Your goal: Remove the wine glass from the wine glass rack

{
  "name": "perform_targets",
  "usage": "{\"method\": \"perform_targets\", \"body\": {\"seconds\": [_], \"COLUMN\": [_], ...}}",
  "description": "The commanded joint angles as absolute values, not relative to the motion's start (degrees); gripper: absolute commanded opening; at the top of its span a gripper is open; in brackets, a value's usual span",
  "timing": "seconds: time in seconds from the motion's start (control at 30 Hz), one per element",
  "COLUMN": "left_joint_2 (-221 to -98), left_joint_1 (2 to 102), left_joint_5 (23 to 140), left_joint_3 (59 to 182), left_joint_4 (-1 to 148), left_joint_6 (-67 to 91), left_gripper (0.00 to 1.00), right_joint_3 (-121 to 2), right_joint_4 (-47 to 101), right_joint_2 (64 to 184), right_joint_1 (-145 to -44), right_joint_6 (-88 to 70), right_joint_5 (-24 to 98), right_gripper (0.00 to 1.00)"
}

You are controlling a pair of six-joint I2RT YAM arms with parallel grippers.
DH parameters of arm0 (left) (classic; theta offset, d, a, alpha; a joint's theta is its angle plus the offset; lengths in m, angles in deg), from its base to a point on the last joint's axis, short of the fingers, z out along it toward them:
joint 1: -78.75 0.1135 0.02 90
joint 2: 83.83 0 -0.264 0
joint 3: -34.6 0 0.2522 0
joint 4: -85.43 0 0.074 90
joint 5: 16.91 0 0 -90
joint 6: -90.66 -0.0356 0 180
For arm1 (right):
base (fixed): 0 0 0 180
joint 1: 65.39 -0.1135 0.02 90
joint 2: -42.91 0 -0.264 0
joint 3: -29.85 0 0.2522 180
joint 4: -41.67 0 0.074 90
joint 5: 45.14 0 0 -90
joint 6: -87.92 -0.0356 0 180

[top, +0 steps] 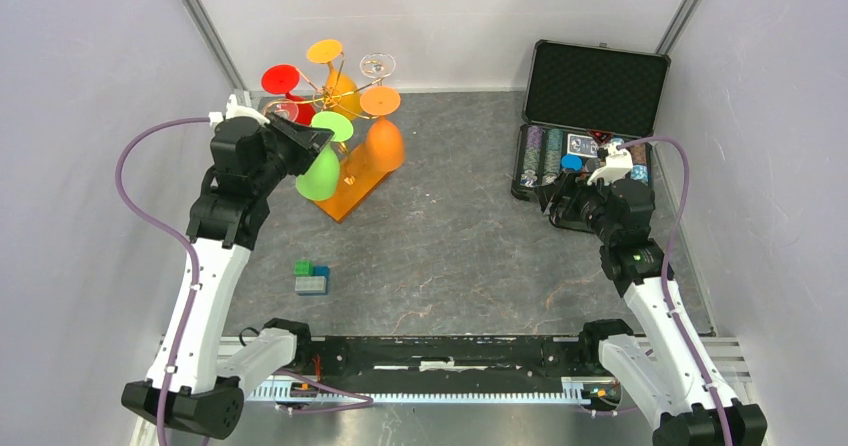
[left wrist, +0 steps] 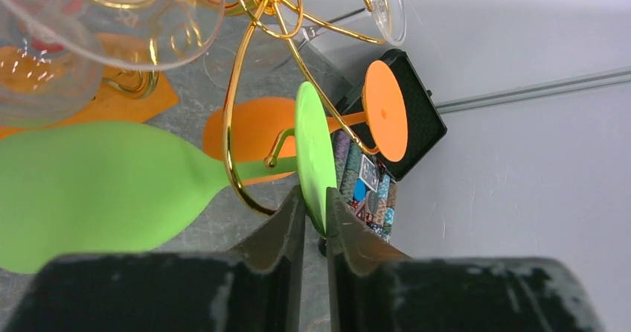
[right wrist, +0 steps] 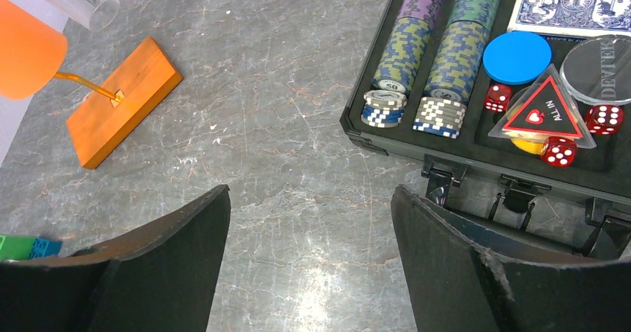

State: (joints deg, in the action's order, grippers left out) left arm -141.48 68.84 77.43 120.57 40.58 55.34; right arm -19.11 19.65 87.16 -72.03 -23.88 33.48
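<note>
The gold wire wine glass rack (top: 335, 96) stands on its orange base (top: 357, 191) at the back left, with red, yellow, orange, clear and green glasses hanging upside down from it. My left gripper (top: 322, 138) is shut on the round foot of the green wine glass (top: 322, 171). In the left wrist view the fingers (left wrist: 286, 224) pinch the green foot (left wrist: 312, 153); its stem sits in a gold scroll arm (left wrist: 238, 123) and its bowl (left wrist: 97, 187) hangs at left. My right gripper (top: 550, 201) is open and empty over the table (right wrist: 309, 190).
An open black case (top: 590, 126) with poker chips, dice and cards lies at the back right, beside my right gripper; it also shows in the right wrist view (right wrist: 476, 71). Small green and blue blocks (top: 311, 278) lie at the front left. White walls enclose the table.
</note>
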Motion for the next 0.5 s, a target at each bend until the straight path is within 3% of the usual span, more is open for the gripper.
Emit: {"method": "perform_targets", "body": {"seconds": [0.0,0.13,0.47], "left_joint_2": [-138.0,-137.2,-133.8], "left_joint_1": [69.2,69.1,69.2], "left_joint_5": [74.4,73.3,74.5], "left_joint_3": [119.2,119.2,118.5], "left_joint_4": [43.8,43.7,44.2], "left_joint_6": [57.1,56.8,60.0], "left_gripper": [0.15,0.02,0.02], "right_joint_3": [-18.8,-18.8,-19.0], "right_joint_4": [21.0,21.0,20.9], "right_joint_2": [87.2,87.5,87.9], "right_joint_1": [-72.0,-71.9,-71.9], "right_joint_6": [-24.3,-24.5,-24.9], "right_joint_5": [34.3,34.2,33.8], "right_gripper": [0.84,0.84,0.83]}}
